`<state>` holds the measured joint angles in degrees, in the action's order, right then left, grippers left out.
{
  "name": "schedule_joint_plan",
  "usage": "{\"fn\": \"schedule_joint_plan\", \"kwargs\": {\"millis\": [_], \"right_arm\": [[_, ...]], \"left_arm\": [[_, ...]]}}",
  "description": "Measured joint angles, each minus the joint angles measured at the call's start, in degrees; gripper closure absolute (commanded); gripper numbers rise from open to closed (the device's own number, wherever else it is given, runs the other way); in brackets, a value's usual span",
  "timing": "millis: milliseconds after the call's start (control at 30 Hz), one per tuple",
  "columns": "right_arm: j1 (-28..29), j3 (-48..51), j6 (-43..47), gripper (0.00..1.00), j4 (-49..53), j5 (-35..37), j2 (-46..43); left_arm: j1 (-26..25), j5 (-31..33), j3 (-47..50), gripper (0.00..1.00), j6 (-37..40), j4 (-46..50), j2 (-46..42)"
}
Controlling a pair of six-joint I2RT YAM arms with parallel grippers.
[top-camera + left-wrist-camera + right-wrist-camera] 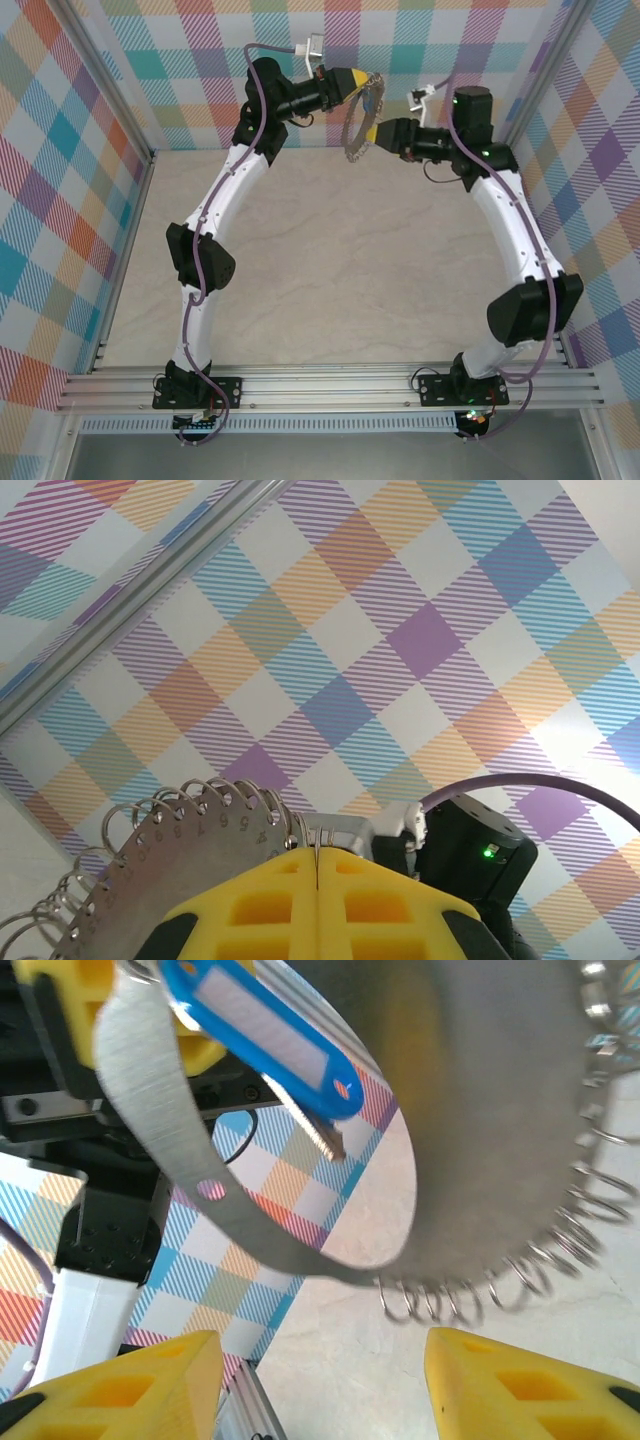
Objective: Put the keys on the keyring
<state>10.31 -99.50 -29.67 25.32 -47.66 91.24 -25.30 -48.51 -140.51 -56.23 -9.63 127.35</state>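
The keyring (350,142) is a flat grey metal loop edged with small wire loops, held up in the air at the back of the cell. My left gripper (357,78) is shut on its top edge. In the left wrist view the yellow fingers (270,910) meet on a thin wire beside the keyring's numbered plate (170,865). My right gripper (372,133) sits just right of the ring, open, with nothing between its fingers. In the right wrist view the key (265,1045), blue-headed with a short silver blade, hangs against the keyring's band (150,1120), above my open right gripper (320,1352).
Checked walls close the cell at the back (200,60) and on both sides. The beige tabletop (340,270) lies below the raised arms. An aluminium rail (330,385) runs along the near edge by the arm bases.
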Motion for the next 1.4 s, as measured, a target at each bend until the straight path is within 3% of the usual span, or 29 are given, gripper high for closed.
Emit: {"fn": "schedule_joint_plan", "kwargs": {"millis": [233, 433, 600, 800, 1400], "right_arm": [[-2.47, 0.33, -7.80, 0.47, -6.93, 3.78, -3.23], [-2.47, -0.52, -23.45, 0.52, -21.33, 8.37, 1.05], [-2.12, -2.40, -31.32, 0.58, -26.84, 10.38, 5.55], [-0.50, -4.37, -34.88, 0.68, -29.59, 11.78, 7.08], [0.68, -10.16, -37.05, 0.71, -31.74, 12.52, 12.31]], "left_arm": [[0.00, -0.07, 0.17, 1.00, -0.11, -0.66, 0.00], [0.11, 0.02, 0.46, 1.00, -0.13, -0.66, 0.00], [0.11, 0.44, 0.48, 1.00, -0.11, -0.26, 0.00], [0.11, 2.75, 0.55, 1.00, -0.15, 2.56, 0.00], [0.11, 7.13, 3.13, 1.00, -5.99, 3.45, 0.00]]}}
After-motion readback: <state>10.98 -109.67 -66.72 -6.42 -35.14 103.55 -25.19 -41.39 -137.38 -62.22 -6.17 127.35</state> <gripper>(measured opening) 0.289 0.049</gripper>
